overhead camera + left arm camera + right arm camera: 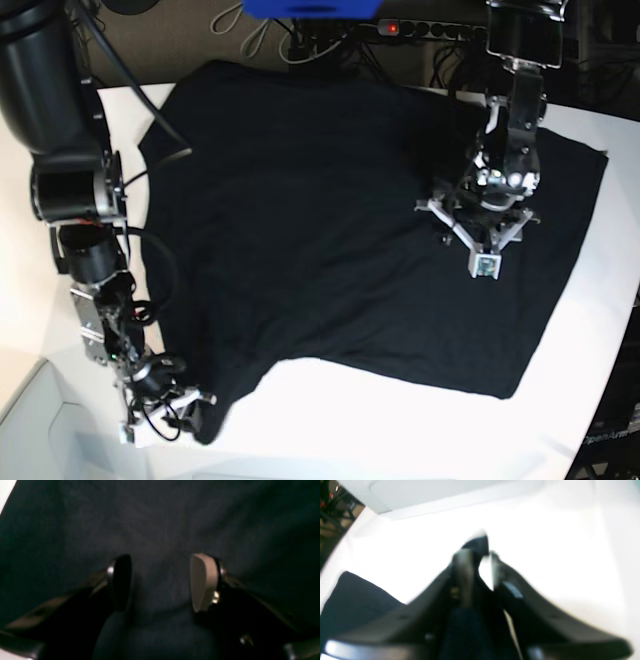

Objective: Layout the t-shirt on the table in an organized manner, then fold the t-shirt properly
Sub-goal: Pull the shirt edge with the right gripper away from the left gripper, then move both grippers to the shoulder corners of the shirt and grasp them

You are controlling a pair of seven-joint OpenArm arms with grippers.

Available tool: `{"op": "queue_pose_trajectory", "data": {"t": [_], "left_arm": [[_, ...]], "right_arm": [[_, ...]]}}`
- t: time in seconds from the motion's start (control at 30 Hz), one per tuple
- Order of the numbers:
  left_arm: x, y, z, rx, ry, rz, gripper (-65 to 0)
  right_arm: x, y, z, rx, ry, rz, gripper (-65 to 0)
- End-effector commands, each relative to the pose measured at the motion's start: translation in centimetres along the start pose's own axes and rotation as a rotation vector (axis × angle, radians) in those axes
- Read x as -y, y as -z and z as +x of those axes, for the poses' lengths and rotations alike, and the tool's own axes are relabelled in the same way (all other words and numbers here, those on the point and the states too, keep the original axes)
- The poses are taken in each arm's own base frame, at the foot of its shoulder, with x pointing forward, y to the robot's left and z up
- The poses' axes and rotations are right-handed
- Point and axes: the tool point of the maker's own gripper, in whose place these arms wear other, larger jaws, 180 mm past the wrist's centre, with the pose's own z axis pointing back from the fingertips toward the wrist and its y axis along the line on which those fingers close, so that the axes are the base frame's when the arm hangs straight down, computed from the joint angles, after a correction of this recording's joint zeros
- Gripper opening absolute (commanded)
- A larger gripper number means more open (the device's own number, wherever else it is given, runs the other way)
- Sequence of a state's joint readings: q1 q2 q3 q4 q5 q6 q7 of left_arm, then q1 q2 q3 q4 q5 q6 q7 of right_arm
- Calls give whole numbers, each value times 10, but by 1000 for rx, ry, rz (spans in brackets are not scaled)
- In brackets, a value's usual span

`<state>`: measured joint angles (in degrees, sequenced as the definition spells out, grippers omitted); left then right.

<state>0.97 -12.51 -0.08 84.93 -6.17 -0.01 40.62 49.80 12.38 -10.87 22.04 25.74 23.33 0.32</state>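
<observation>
1 matte black t-shirt point(330, 220) on glossy table point(400, 420), left gripper point(160, 582) parted, right gripper point(477, 562) opening at its corner.

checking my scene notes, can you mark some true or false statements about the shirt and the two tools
1. The plain black cloth t-shirt lies spread on the smooth white table. True.
2. The left tool hangs over bare table. False: it is over the shirt.
3. The left tool's jaws stand apart. True.
4. The right tool is at the middle of the shirt. False: it is at a corner near the table's edge.
</observation>
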Motion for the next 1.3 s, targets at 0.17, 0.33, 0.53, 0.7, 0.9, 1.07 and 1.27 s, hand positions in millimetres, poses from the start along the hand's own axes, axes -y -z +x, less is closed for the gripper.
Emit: {"op": "queue_pose_trajectory", "data": {"t": [0.17,0.33,0.53,0.7,0.9,1.07,1.27], "left_arm": [[-2,-14,44,122,8,6,-288],[-25,-18,63,162,-30,53,-288],[-64,-22,57,157,-106,135,-287],[-89,-30,38,121,-77,180,-288],[-100,-35,-7,26,-42,205,-359],[-103,-38,-31,-22,-24,211,-414],[-104,-39,-32,-28,-25,212,-414]], "right_arm": [[9,-13,38,107,-63,12,-252],[5,-55,-4,26,-171,51,-224],[-29,-119,-53,-9,-171,104,-251],[-55,-165,-98,-56,-105,113,-473],[-77,-215,-155,-167,-1,90,-650],[-77,-244,-209,-289,67,58,-650],[-43,-226,-236,-371,82,16,-650]]}}
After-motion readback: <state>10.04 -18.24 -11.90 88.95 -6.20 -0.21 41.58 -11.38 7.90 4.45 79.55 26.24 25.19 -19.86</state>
